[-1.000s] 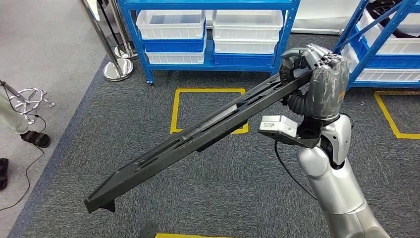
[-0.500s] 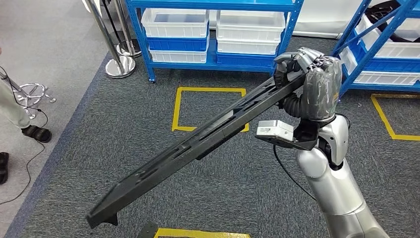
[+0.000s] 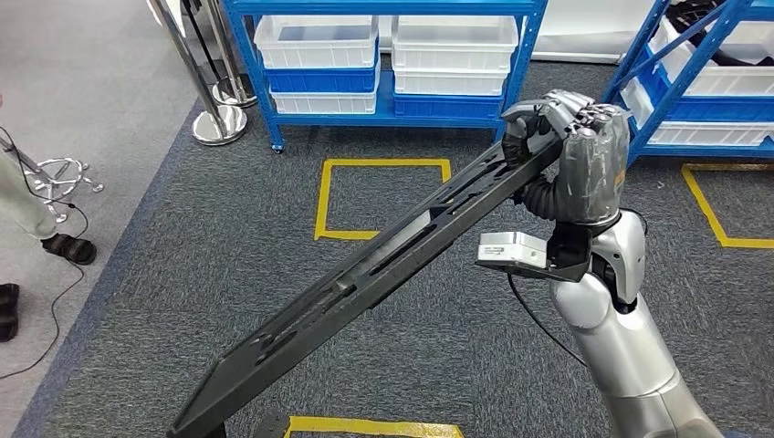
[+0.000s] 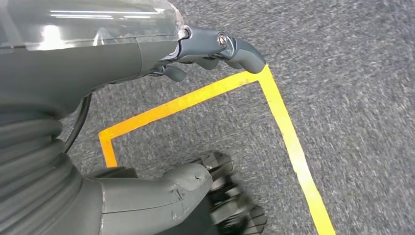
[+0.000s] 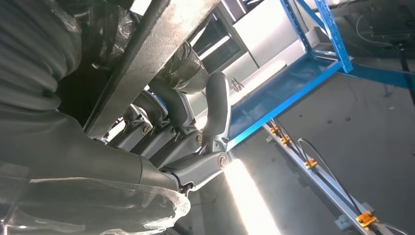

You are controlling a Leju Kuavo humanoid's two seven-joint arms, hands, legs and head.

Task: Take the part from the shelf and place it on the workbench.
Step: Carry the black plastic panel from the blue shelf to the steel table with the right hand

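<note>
1. My right hand (image 3: 573, 137) has its fingers (image 5: 171, 110) wrapped round one end of the part (image 3: 365, 278), a long black slotted bar. Solid hold from what I see in the head view, and the right wrist view backs it up with the bar running straight through the curled fingers.
2. The part is up in the air, slanting from the hand down to the lower left of the head view. Its far end hangs low over the grey carpet (image 3: 183, 274), close to a strip of yellow floor tape (image 3: 365, 426).
3. My left hand (image 4: 161, 196) hangs over the carpet by a yellow tape corner (image 4: 264, 81). Nothing in it as far as I can see, but whether the fingers are spread or curled, I can't tell.
4. Straight ahead there's a blue shelf (image 3: 383, 119) with white bins (image 3: 315, 41) on it, and a second blue shelf (image 3: 703, 82) off to the right.
5. A person's foot (image 3: 64, 248) is at the left edge, near some chrome posts (image 3: 214, 123).
</note>
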